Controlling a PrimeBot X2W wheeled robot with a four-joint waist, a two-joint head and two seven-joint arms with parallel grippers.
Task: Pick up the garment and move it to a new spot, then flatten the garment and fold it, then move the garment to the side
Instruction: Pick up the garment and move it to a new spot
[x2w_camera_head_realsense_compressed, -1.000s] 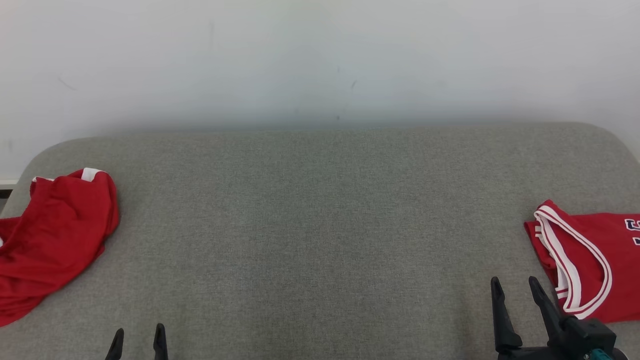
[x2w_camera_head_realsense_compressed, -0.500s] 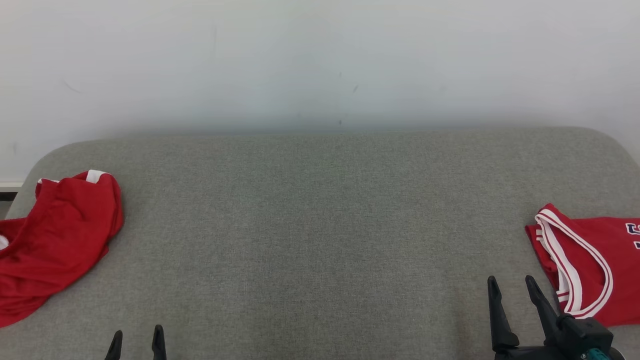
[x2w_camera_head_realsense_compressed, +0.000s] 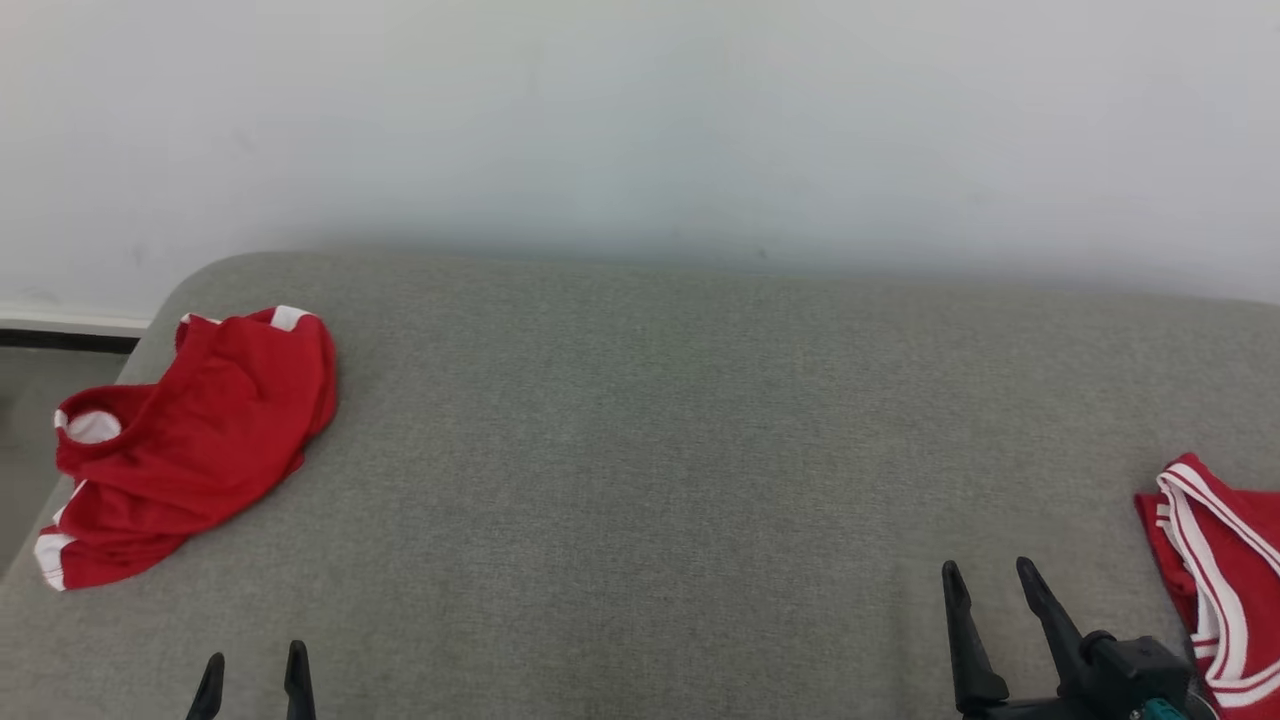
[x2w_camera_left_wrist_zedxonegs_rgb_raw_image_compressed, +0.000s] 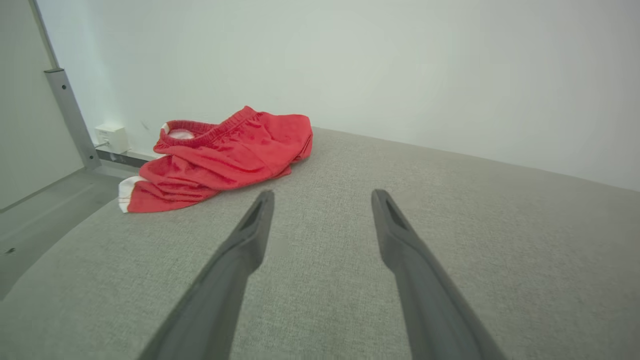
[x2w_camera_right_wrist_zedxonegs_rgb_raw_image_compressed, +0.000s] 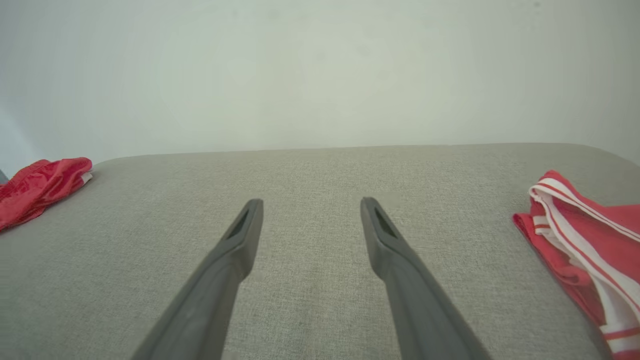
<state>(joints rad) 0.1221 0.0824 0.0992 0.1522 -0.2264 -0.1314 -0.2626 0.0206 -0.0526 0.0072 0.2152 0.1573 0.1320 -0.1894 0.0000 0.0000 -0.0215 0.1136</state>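
A crumpled red garment (x2w_camera_head_realsense_compressed: 200, 440) with white trim lies at the far left of the grey padded table (x2w_camera_head_realsense_compressed: 640, 450); the left wrist view shows this garment (x2w_camera_left_wrist_zedxonegs_rgb_raw_image_compressed: 225, 155) ahead and to the left of my fingers. My left gripper (x2w_camera_head_realsense_compressed: 253, 655) is open and empty at the bottom left, well short of it, and in its own view the left gripper (x2w_camera_left_wrist_zedxonegs_rgb_raw_image_compressed: 324, 194) spans bare fabric. My right gripper (x2w_camera_head_realsense_compressed: 985, 567) is open and empty at the lower right. In its wrist view the right gripper (x2w_camera_right_wrist_zedxonegs_rgb_raw_image_compressed: 311, 201) has the garment (x2w_camera_right_wrist_zedxonegs_rgb_raw_image_compressed: 35, 187) far to the left.
A folded red jersey (x2w_camera_head_realsense_compressed: 1220, 590) with white stripes lies at the table's right edge, close to my right gripper; the right wrist view shows this jersey (x2w_camera_right_wrist_zedxonegs_rgb_raw_image_compressed: 585, 235) too. A white wall runs behind. Left of the table are floor, a wall socket (x2w_camera_left_wrist_zedxonegs_rgb_raw_image_compressed: 112, 137) and a metal post (x2w_camera_left_wrist_zedxonegs_rgb_raw_image_compressed: 70, 115).
The head camera has turned to the left, so the whole picture has shifted right. Neither garment has changed shape, and both grippers stay open.
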